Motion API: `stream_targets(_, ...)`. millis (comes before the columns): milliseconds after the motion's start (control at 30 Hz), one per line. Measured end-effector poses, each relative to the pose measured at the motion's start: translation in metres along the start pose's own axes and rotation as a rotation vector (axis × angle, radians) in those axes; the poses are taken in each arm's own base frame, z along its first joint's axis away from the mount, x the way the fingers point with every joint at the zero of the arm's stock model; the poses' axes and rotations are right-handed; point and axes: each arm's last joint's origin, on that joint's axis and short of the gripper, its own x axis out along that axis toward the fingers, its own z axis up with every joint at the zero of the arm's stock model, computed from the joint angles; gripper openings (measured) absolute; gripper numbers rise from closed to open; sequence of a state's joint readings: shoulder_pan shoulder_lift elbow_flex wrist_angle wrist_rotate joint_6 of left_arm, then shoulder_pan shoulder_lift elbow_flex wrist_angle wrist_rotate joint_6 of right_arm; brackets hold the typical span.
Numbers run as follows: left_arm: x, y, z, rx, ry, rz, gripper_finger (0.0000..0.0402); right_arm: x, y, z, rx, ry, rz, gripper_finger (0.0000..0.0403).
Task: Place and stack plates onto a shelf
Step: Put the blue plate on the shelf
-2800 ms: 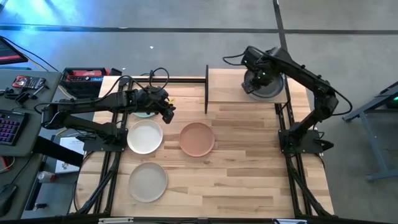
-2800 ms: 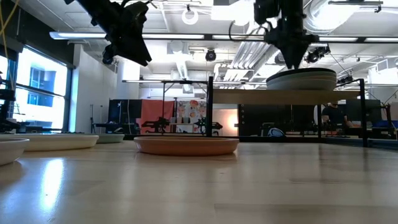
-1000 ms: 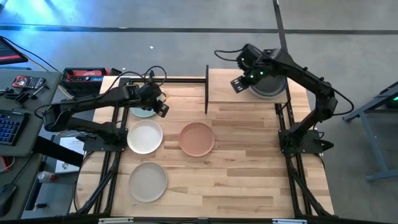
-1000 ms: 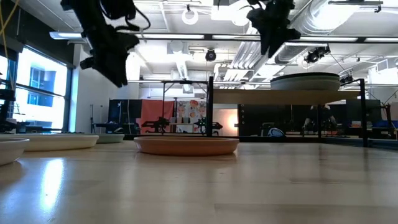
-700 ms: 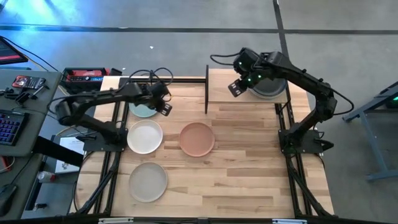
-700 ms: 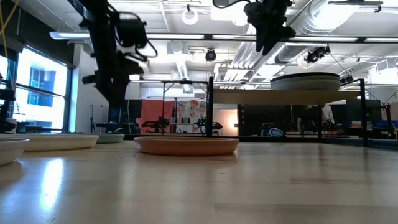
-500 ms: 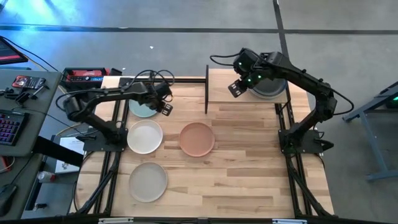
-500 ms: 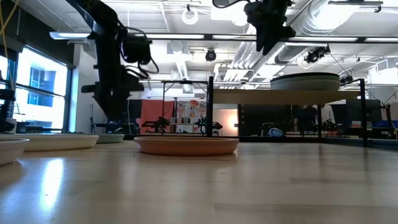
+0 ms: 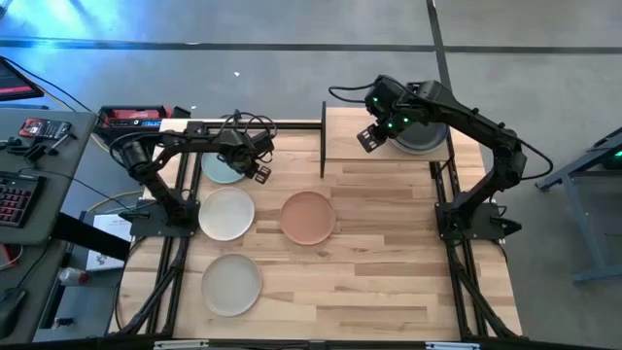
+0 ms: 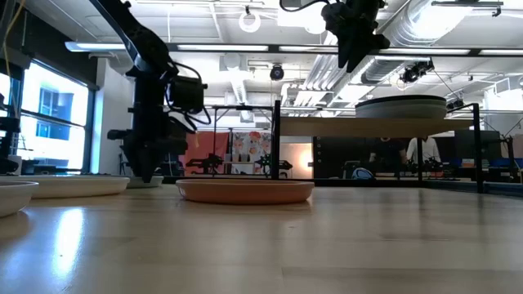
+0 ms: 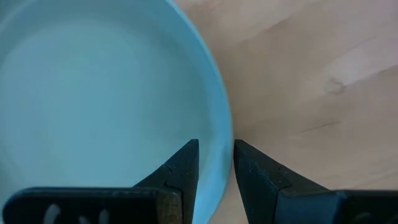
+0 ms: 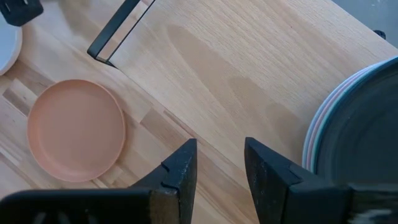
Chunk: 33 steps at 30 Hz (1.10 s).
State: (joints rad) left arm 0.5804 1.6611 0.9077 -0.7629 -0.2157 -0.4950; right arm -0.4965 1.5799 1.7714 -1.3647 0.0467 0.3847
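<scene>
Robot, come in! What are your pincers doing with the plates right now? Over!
Left pincer open, straddling teal plate rim. Right pincer open, empty, above shelf. Nothing blocking.

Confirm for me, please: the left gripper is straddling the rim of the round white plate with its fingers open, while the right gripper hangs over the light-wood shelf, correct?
Not quite. The plate is pale teal, not white, as the left wrist view shows: the left gripper has its open fingers either side of the round pale teal plate's rim. The round white plate lies untouched nearer the front. The rest holds: the right gripper hangs over the light-wood shelf.
</scene>
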Motion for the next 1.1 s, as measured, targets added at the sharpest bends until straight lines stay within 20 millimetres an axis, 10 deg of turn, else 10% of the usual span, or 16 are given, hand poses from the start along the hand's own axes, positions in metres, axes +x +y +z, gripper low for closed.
stream_targets(667,-0.004,-0.009,-0.006,0.272,-0.003,-0.025,0.0007,0.0,0.0,0.0,0.011,-0.004,-0.008,0.011)
stream_targets(1100,-0.071,-0.028,-0.037,0.741,-0.203,-0.123,0.0002,0.0,0.003,0.004,0.081,-0.028,0.059,0.011)
